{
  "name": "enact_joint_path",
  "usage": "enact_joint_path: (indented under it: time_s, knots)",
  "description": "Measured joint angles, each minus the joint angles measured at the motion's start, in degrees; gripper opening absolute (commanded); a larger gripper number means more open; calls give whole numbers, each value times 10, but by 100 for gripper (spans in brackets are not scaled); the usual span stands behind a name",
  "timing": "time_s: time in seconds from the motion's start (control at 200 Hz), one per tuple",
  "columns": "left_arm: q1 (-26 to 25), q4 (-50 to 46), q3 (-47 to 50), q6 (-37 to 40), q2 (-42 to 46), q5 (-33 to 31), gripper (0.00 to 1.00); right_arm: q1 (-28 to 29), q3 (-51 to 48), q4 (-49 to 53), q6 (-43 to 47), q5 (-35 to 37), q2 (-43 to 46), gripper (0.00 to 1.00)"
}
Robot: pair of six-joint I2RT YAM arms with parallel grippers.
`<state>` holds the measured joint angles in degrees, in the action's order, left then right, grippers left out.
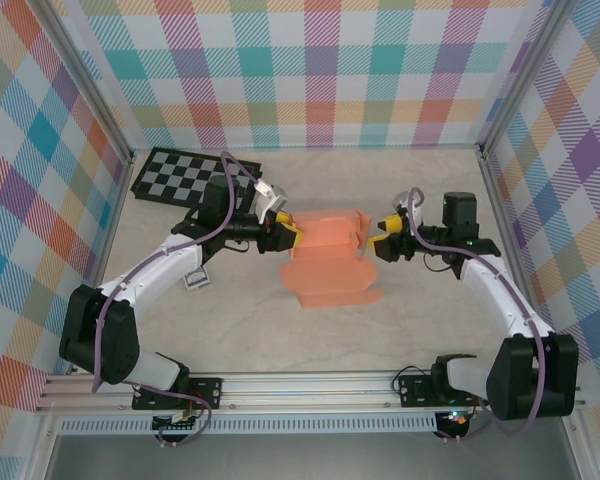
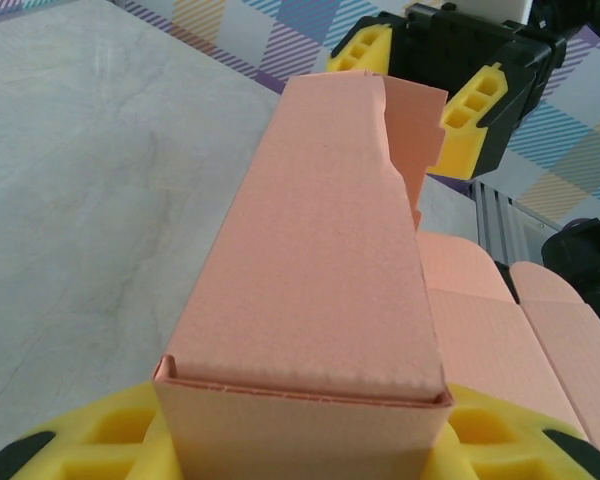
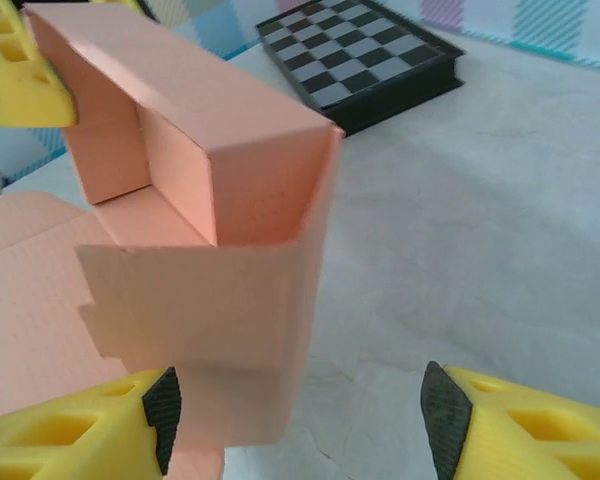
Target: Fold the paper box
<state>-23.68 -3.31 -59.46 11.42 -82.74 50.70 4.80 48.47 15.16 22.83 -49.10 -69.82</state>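
Paper box (image 1: 330,265) edge in left tool (image 1: 290,236)

Pale tbl (image 1: 410,330), checkerboard (image 1: 180,178) far-L, paper box (image 1: 330,275) mid

Left wrist view: left gripper (image 2: 300,440) cut off at 6 o'clock, paper box (image 2: 320,260) hides the gap between its pads (image 2: 120,415). Right gripper (image 2: 417,85) half hidden behind the box at 1 o'clock. Right wrist view: box sheet runs off at 9 o'clock, left gripper pad clipped at 10. Top view: small pale item (image 1: 195,281) beside left arm, too small to tell.
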Motion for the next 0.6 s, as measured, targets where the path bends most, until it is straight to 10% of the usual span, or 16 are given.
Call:
enact_joint_path:
  time_s: [0.6]
  knots:
    - [3,2,0,-3,0,0,18,74,51,-46,-11,19,-69,40]
